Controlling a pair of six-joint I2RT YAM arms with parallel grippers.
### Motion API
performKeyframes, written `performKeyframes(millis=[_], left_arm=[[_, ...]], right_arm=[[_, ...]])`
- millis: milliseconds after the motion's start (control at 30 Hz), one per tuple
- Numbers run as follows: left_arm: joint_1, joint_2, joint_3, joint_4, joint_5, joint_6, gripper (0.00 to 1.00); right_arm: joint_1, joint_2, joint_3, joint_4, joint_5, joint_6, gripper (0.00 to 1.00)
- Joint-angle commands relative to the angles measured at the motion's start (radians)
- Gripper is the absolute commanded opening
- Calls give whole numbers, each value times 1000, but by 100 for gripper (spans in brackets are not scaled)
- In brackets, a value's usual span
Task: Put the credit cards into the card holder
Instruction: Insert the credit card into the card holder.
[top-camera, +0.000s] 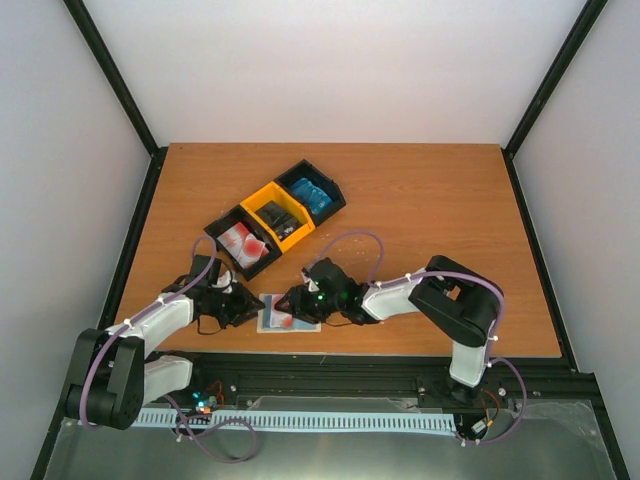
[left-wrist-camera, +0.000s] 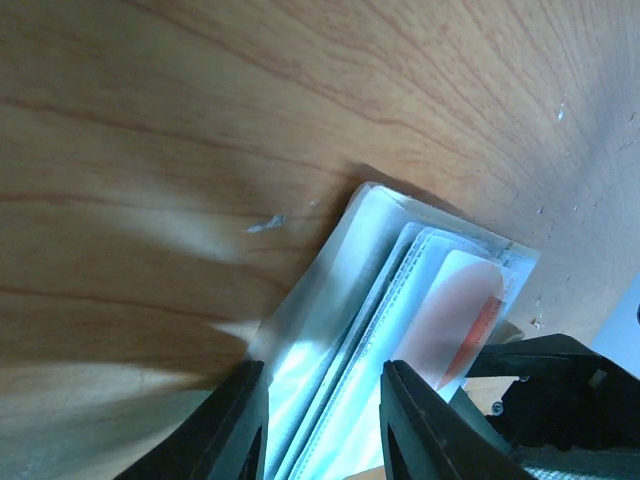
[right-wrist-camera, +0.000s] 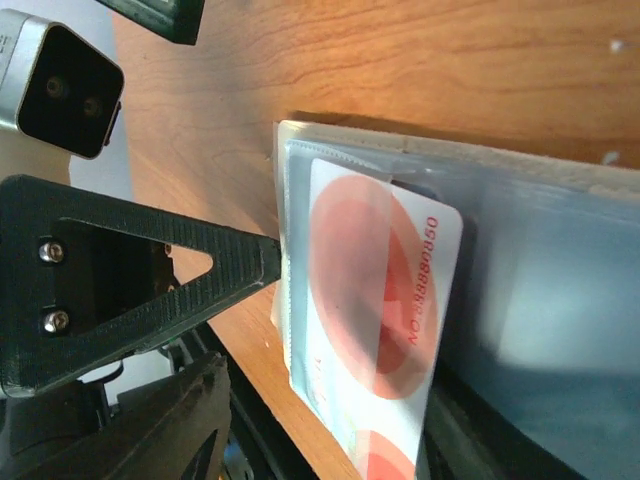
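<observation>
The red-and-white card (right-wrist-camera: 375, 300) is the one in play. It sits partway into a clear pocket of the card holder (right-wrist-camera: 550, 250), with its near end sticking out. I'd expect it to be light, stiff and pretty slick, so pinch the exposed end across the flat faces and slide it straight in. The holder looks soft and floppy, and the pocket film will probably buckle if the card goes in crooked.

The holder lies open and flat on the tabletop (top-camera: 430, 200). The left end effector (left-wrist-camera: 325, 420) is at its left edge, fingers at a narrow gap with the holder's layers between them. I can't tell whether it's actually squeezing. The right end effector (top-camera: 298, 300) hovers over the holder's right half, and I can't tell if it has hold of the card.

Beyond the holder, away from the arm bases, is the black-and-yellow tray (top-camera: 298, 238) with more red-and-white (top-camera: 245, 243), black (top-camera: 280, 215) and blue (top-camera: 313, 193) cards.

The tabletop is smooth wood grain, so things may skate. Plain white walls box it in.
</observation>
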Motion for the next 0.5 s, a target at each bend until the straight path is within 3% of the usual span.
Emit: performKeyframes(millis=[0,200,467], left_arm=[[-5,8,6,-21,8,1,35],[-6,15,12,-3,38,21,37],[-5,16,9,11,50,37,38]], right_arm=[[26,-48,93,-332,107,-80,55],[54,-31,253,-621,204,-133,63],[90,78,404,-724,174,-195,59]])
